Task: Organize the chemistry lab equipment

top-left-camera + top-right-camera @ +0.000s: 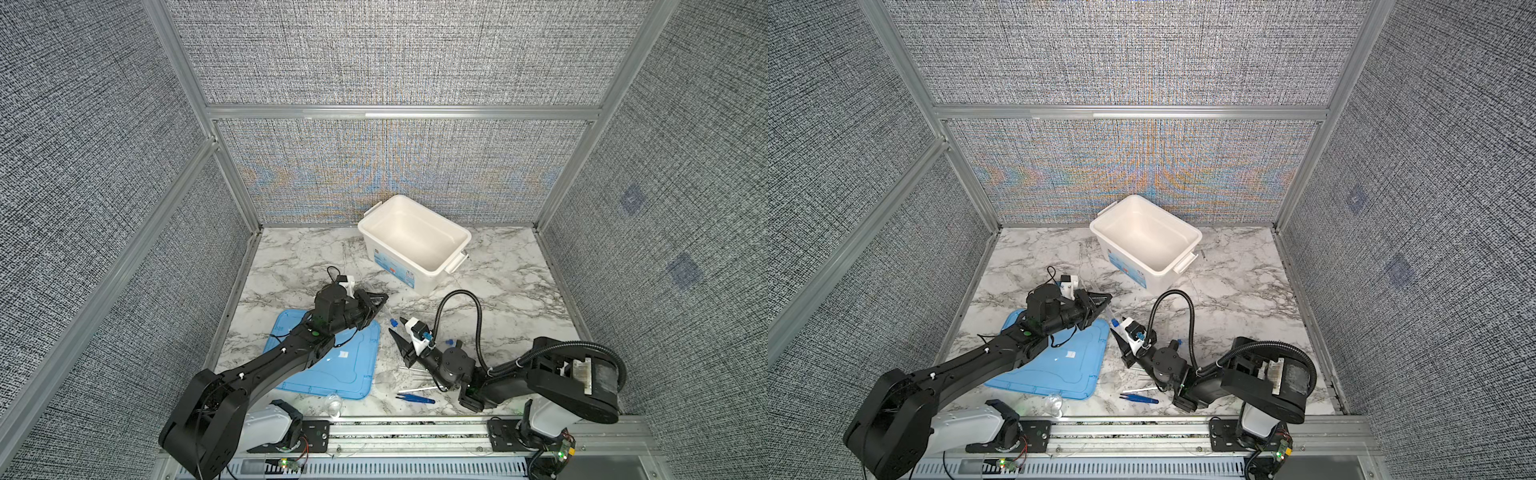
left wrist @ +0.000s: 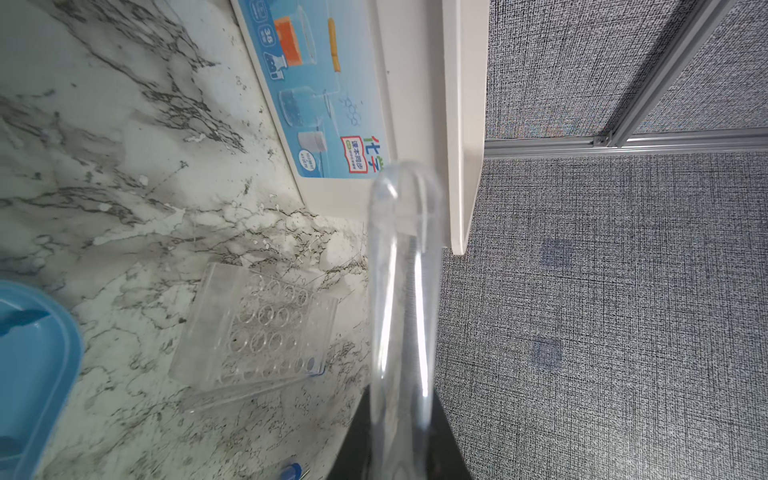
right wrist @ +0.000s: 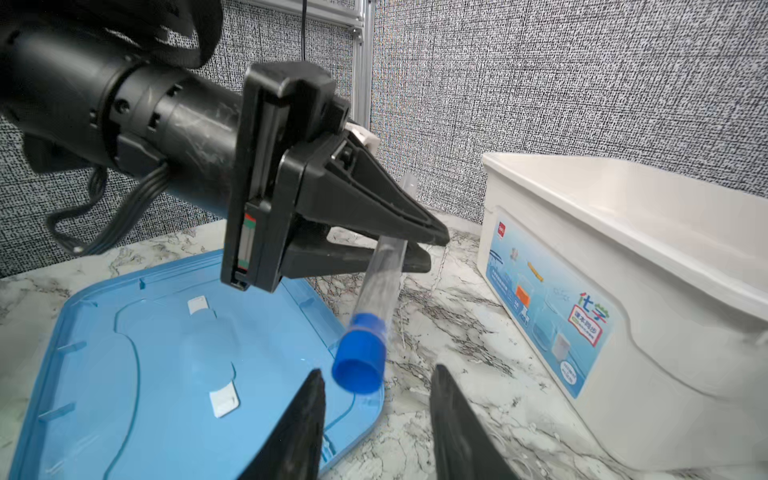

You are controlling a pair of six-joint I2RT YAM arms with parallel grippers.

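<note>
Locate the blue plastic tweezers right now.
In both top views the blue plastic tweezers lie flat on the marble tabletop near its front edge, between the flat light-blue lid and the right arm.

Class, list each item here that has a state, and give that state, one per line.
left gripper, shut on tube
tube, capped, held tilted
right gripper, open, near the tube
tub, lid off, looks empty
lid, lying flat on table
rack, holes look empty
</note>
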